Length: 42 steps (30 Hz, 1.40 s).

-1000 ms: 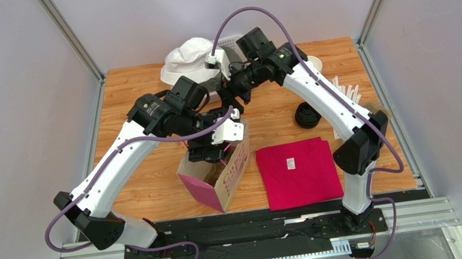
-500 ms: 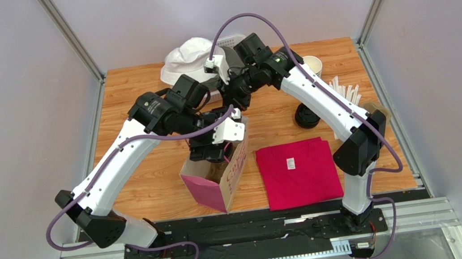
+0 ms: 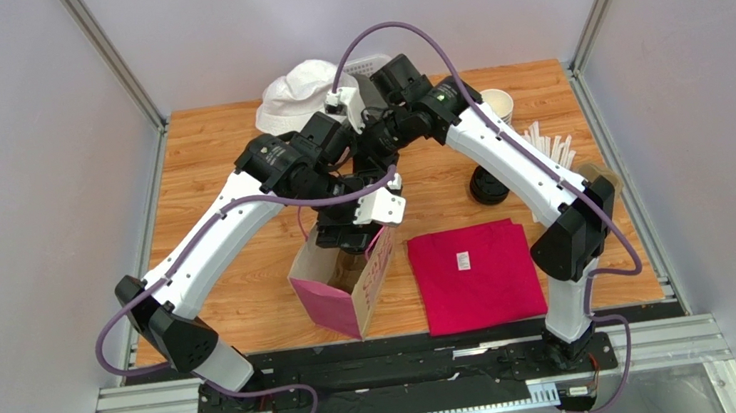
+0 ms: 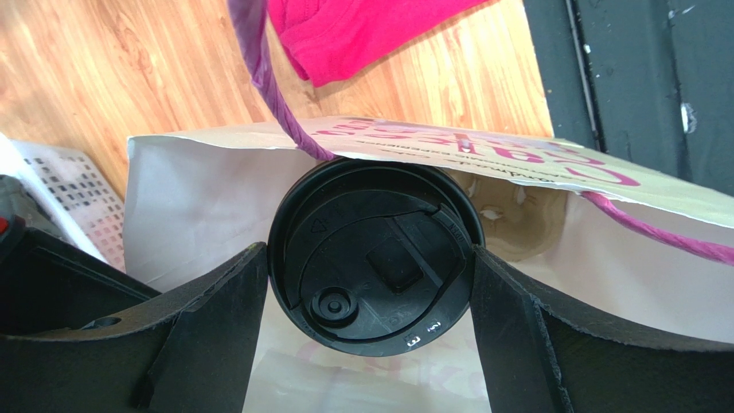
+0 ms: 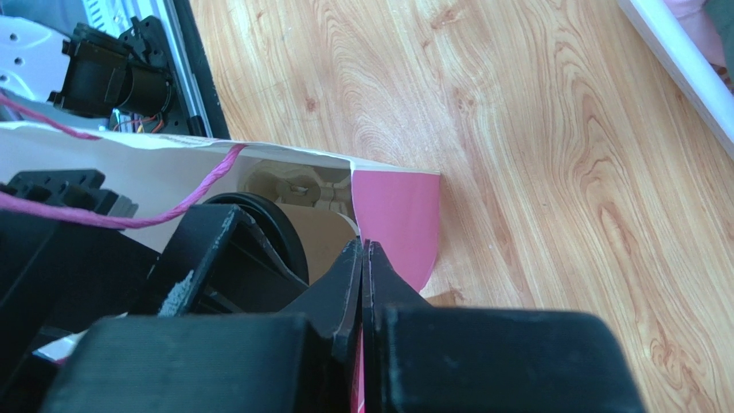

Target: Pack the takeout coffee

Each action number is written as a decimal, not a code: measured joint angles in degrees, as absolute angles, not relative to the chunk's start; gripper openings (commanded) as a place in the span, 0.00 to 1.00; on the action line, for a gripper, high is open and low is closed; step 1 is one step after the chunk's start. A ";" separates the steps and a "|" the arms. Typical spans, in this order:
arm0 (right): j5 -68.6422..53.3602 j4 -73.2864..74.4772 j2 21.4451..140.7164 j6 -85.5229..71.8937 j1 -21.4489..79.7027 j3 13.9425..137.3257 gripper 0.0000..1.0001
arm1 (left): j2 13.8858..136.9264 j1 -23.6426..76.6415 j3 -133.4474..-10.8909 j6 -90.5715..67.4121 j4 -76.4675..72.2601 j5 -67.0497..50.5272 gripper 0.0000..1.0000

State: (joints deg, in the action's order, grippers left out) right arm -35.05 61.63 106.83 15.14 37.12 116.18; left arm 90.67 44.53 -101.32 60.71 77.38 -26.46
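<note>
The takeout coffee (image 4: 370,258) shows a small raised "3" on its black lid's rim at five o'clock; the tiny mark beside it is unclear. The paper bag (image 4: 198,206) carries pink lettering at twelve o'clock, upside down and not legible.

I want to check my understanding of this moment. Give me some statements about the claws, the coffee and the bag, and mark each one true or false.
1. The left claw grips the takeout coffee. True.
2. The right claw stands wide open. False: it is shut on the rim of the paper bag.
3. The red cloth lies inside the bag. False: it lies flat on the table, beside the bag.
4. The coffee is at the bag's open mouth. True.
</note>
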 measured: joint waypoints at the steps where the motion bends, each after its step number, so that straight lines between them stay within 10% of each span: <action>1: -34.59 61.47 106.83 14.72 37.10 116.18 0.00 | 90.78 44.53 -101.43 61.01 77.36 -26.24 0.27; 31: -24.23 64.25 100.05 3.64 34.81 109.54 0.01 | 84.55 39.77 -98.78 61.80 77.30 -23.90 0.23; 42: -29.04 70.91 100.57 7.46 34.79 112.49 0.65 | 82.54 39.64 -95.96 61.89 77.49 -24.86 0.23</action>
State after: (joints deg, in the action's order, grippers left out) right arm -29.04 70.91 100.57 7.46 34.79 112.49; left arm 82.54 39.64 -95.96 61.89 77.49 -24.86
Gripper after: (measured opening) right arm 0.515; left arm 0.868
